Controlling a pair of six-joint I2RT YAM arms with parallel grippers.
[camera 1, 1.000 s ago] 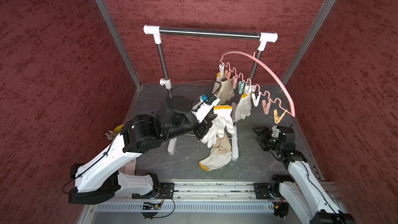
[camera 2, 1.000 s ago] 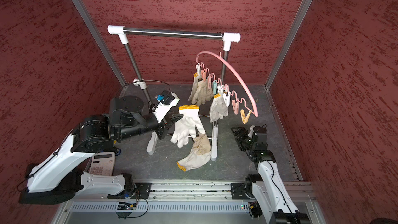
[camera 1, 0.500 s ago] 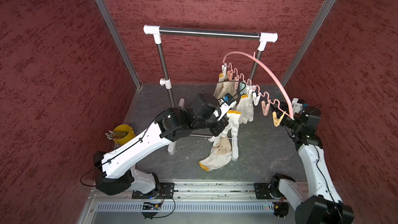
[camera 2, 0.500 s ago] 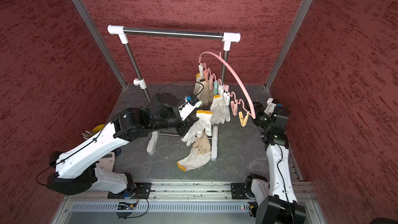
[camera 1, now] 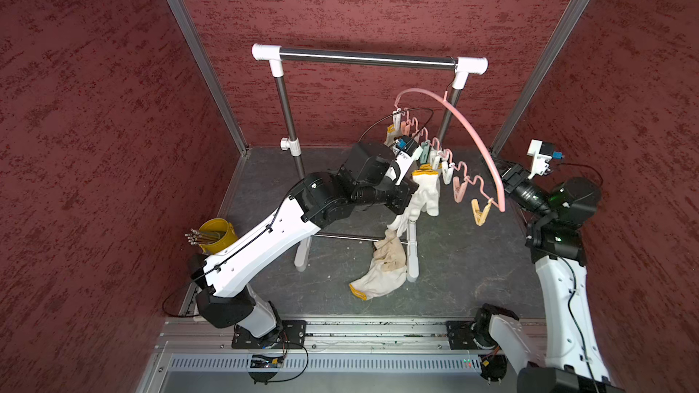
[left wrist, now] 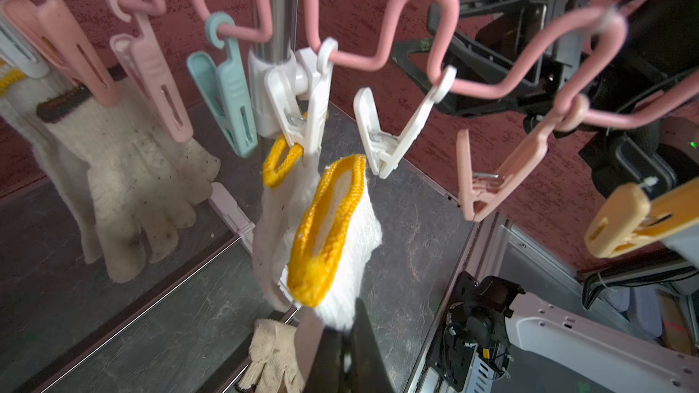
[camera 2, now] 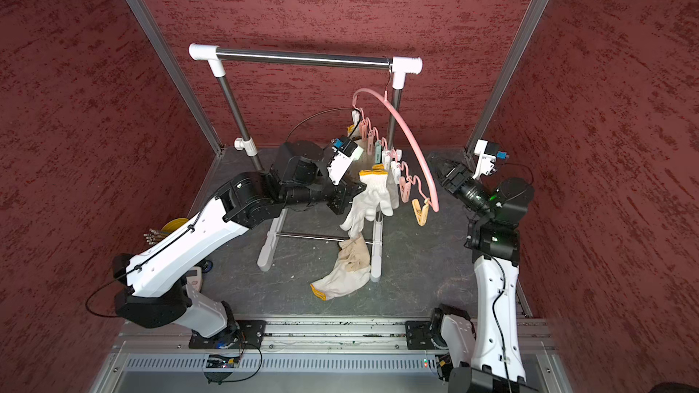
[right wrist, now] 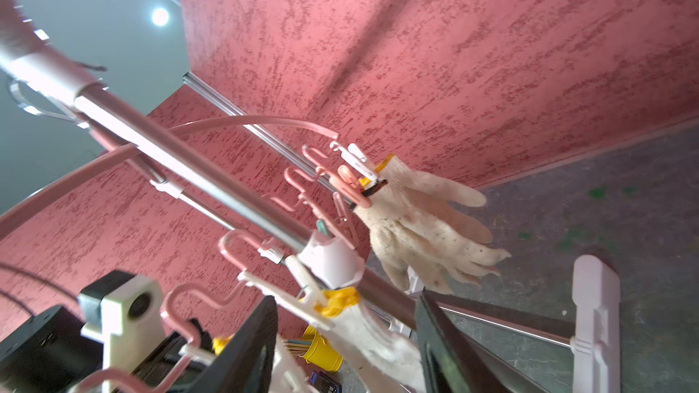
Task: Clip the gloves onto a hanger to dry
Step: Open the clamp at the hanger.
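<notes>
The pink hanger [camera 1: 469,126] [camera 2: 408,134] hangs from the rack with its row of clips. My left gripper [left wrist: 342,349] [camera 1: 406,190] is shut on a white glove [left wrist: 333,228] [camera 2: 372,198], whose yellow cuff is raised just under an empty white clip [left wrist: 382,145]. Another white glove [left wrist: 281,168] hangs from the neighbouring white clip, and a dirty glove [right wrist: 420,228] [left wrist: 125,183] from the far clips. Two more gloves [camera 1: 378,270] lie on the floor. My right gripper [right wrist: 344,338] [camera 1: 497,170] is open and holds nothing, beside the hanger's near end.
The steel rack [camera 1: 363,57] stands across the middle, its white feet [camera 1: 412,258] next to the floor gloves. A yellow cup [camera 1: 217,234] of sticks sits at the left wall. Empty pink and orange clips [left wrist: 639,217] dangle near my right arm.
My left arm has carried the glove up and right to the clips. My right arm has risen from the floor to the hanger's near end, and its jaws have narrowed.
</notes>
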